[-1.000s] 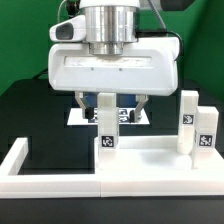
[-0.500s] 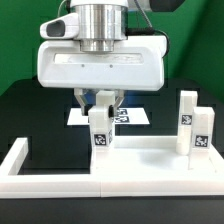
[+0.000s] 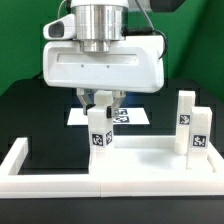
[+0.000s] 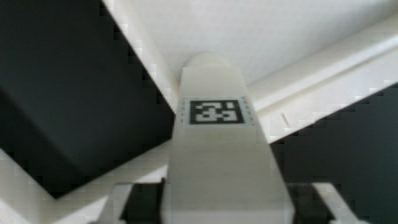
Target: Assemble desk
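My gripper (image 3: 99, 103) is shut on a white block leg (image 3: 99, 131) with a square tag and holds it upright, its lower end at the front left corner of the white desk top (image 3: 140, 160). In the wrist view the same leg (image 4: 219, 140) runs away from me between the fingers (image 4: 139, 205), over the desk top's rim (image 4: 302, 70). Two more white legs (image 3: 187, 120) (image 3: 202, 132) stand upright at the exterior view's right end of the top.
Long white border bars (image 3: 60, 182) run along the front and up the exterior view's left. The marker board (image 3: 128, 117) lies on the black table behind the leg I hold. A green wall stands at the back.
My gripper has moved toward the exterior view's left with the leg; the leg's lower end now sits at the desk top's rim.
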`<state>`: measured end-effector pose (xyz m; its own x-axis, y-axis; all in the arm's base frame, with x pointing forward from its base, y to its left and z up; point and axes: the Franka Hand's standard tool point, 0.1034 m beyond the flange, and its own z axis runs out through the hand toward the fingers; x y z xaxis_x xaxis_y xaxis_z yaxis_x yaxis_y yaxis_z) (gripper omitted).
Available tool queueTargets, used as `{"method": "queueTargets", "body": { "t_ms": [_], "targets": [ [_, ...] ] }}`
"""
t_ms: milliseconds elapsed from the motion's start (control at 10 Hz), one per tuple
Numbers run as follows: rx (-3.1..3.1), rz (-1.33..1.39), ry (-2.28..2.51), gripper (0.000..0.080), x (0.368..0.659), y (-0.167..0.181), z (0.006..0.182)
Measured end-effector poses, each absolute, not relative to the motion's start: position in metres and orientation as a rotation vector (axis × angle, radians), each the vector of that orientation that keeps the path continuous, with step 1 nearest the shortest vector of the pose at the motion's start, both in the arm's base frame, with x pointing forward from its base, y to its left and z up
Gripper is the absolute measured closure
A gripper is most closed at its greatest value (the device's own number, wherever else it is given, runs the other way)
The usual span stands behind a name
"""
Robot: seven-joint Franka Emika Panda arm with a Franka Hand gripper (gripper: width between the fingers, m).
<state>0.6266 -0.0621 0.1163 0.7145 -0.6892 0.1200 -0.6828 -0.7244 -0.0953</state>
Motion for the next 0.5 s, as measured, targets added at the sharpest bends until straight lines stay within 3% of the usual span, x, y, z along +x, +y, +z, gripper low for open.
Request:
{"method": "queueTargets", "body": {
  "t_ms": [500],
  "targets": [
    [-2.230,-0.041,2.098,0.0509,0.640,-0.050,0.115]
  ]
}}
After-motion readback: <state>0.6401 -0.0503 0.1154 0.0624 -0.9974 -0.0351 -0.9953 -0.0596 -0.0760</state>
